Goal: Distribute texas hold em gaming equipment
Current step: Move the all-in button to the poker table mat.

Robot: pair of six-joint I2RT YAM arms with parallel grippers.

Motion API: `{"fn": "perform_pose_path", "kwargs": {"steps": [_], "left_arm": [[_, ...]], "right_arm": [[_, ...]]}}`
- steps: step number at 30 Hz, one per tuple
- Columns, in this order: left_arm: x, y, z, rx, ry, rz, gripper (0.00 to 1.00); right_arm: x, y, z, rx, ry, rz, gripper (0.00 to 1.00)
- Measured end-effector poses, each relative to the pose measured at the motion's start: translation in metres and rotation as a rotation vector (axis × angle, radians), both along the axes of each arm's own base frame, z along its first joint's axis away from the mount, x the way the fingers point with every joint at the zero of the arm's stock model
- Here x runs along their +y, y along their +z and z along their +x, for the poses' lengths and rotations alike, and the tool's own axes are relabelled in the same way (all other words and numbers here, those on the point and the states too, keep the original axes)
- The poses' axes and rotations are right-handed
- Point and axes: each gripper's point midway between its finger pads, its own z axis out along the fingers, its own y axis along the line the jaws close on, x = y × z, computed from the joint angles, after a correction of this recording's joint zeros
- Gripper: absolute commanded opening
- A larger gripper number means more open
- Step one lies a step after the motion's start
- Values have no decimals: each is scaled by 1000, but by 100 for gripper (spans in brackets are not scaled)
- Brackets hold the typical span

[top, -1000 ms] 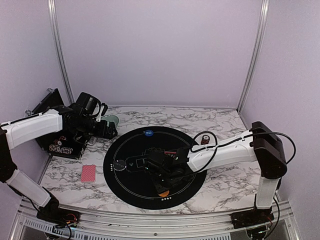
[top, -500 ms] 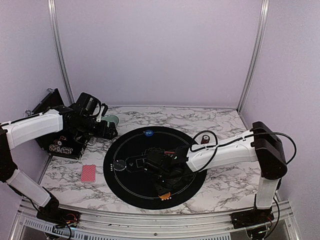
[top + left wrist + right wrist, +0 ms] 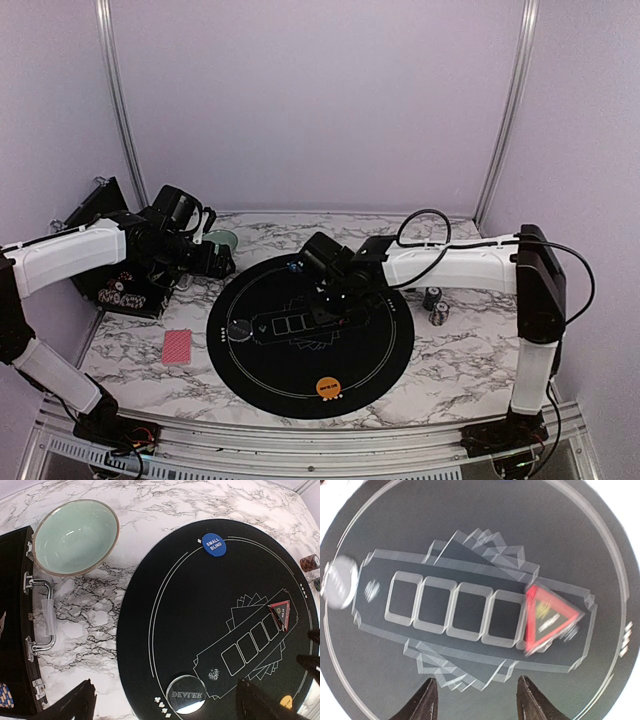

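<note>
An orange disc [image 3: 327, 385] lies alone near the front edge of the black mat [image 3: 380, 350]. My right gripper [image 3: 325, 293] hovers over the mat's middle, open and empty [image 3: 476, 703], with the red triangle marker [image 3: 547, 612] just ahead of its fingertips. A clear dealer button [image 3: 186, 695] sits at the mat's left, and a blue small-blind disc [image 3: 214, 544] at its far edge. My left gripper [image 3: 165, 711] hangs open above the mat's left rim, holding nothing. A red-backed card [image 3: 177, 346] lies on the marble at the left. Striped chips [image 3: 437, 307] stand right of the mat.
A teal bowl [image 3: 75, 536] stands on the marble beyond the mat's left side. An open black case [image 3: 142, 286] sits at the far left, under my left arm. The right arm's cable loops above the mat's right side.
My right gripper let go of the orange disc at the mat's front edge, opened wider, and drew back up over the mat's middle. The left arm has not moved.
</note>
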Motion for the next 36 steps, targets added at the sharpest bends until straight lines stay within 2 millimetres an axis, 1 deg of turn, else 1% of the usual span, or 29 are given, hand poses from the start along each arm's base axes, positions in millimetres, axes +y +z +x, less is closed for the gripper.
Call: {"fn": "perform_pose_path", "kwargs": {"steps": [3, 6, 10, 12, 14, 18, 20, 23, 27, 30, 31, 33, 36], "left_arm": [[0, 0, 0, 0, 1, 0, 99], [1, 0, 1, 0, 3, 1, 99], [2, 0, 1, 0, 7, 1, 99], [3, -1, 2, 2, 8, 2, 99], [3, -2, 2, 5, 9, 4, 99], [3, -4, 2, 9, 10, 6, 99], [3, -4, 2, 9, 11, 5, 99], [4, -4, 3, 9, 12, 5, 99], [4, -4, 3, 9, 12, 5, 99], [4, -4, 3, 9, 12, 6, 99], [4, -4, 3, 9, 12, 5, 99], [4, -4, 3, 8, 14, 7, 99], [5, -3, 4, 5, 17, 10, 99]], "right_arm": [[-10, 4, 29, -35, -17, -3, 52], [-19, -1, 52, -50, -30, -18, 54], [-32, -10, 69, -49, -32, -34, 54], [-33, -11, 78, -53, -13, -17, 54], [-30, -11, 85, -63, 12, 4, 55], [-20, -19, 93, -77, 76, 15, 54], [-14, -28, 97, -75, 105, 6, 54], [-11, -43, 101, -69, 132, -13, 52], [-16, -60, 103, -58, 151, -46, 49], [-25, -69, 104, -52, 147, -60, 48], [-26, -68, 104, -58, 146, -51, 47], [-32, -68, 99, -64, 144, -45, 46], [-46, -68, 85, -56, 134, -44, 43]]}}
